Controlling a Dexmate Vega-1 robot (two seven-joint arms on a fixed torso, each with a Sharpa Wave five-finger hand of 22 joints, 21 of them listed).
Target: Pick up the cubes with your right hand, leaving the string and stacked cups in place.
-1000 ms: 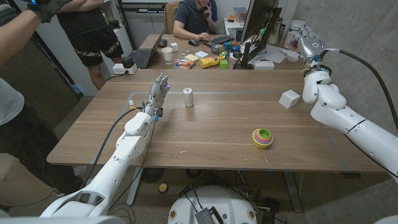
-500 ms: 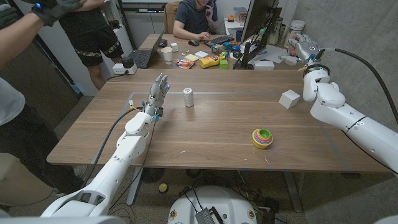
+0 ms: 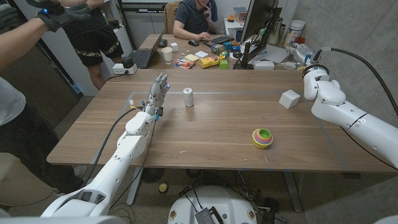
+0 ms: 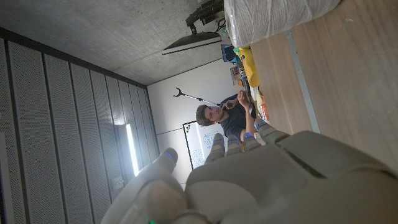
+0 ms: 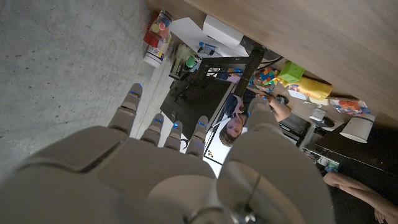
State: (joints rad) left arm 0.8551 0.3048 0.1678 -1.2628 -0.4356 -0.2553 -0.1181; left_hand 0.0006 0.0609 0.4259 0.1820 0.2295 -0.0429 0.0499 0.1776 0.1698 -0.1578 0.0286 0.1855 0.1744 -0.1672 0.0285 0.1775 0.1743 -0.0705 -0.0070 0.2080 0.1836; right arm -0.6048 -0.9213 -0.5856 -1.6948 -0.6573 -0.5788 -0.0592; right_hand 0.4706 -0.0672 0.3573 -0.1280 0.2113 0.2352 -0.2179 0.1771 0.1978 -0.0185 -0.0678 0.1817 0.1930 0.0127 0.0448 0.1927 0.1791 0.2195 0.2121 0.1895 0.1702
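The white cube sits on the wooden table near its far right edge, just beside the right arm. It looks like a plain block with flat matte faces and crisp edges, probably light and rigid; I judge the safest hold is across two opposite faces, thumb on one side and fingers on the other, since a corner grip could let it twist out. The right hand is raised beyond the table's far edge, well above the cube, its fingers spread and holding nothing. The left hand points level over the table, toward its far side, fingers straight and apart, empty. The spool of string, a small pale cylinder, and the stacked cups, glossy nested plastic, stand well apart from the cube.
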